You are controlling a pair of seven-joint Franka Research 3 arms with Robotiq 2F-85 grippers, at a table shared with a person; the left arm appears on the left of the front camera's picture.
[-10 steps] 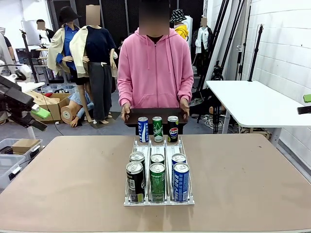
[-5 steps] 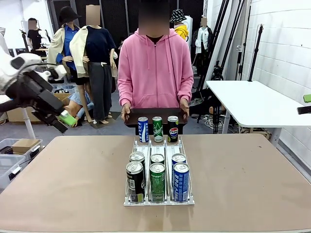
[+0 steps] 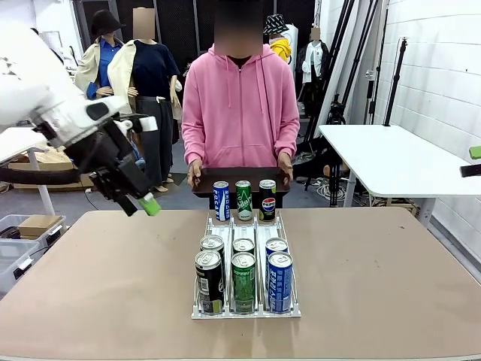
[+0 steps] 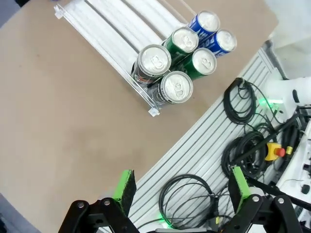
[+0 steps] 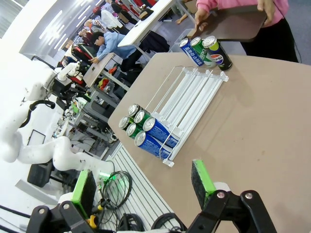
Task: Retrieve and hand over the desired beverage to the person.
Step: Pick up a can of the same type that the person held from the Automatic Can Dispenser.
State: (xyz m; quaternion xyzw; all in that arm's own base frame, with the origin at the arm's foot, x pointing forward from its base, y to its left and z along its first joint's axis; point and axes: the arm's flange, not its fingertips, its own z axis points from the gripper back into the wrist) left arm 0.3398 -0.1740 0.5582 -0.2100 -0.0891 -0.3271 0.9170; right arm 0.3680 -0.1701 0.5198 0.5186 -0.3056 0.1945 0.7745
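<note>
Tabletop (image 3: 113, 286): flat, matt, beige-brown board with rounded corners. The person (image 3: 240, 113), in a soft pink hoodie, stands at its far edge holding a dark, flat rectangular tray (image 3: 203, 180).

Within the last second the white left arm (image 3: 45, 105) has swung in from beyond the left edge. Its left hand (image 3: 139, 204) now hangs above the far-left part of the tabletop, well apart from the cans. This suggests the approach to a can has only begun.

The clear plastic rack (image 3: 255, 229), with three sloping lanes, lies along the middle. Six glossy aluminium cans crowd its near end, led by a black can (image 3: 210, 282), a green can (image 3: 243, 282) and a blue can (image 3: 279, 282). Three more cans (image 3: 243, 200) stand at its far end, just before the tray. Which one is wanted cannot be told.

In the left wrist view, the left hand's (image 4: 182, 187) green pads (image 4: 125, 184) are spread, with nothing between them. The right hand (image 5: 143, 187) is likewise spread and empty.
</note>
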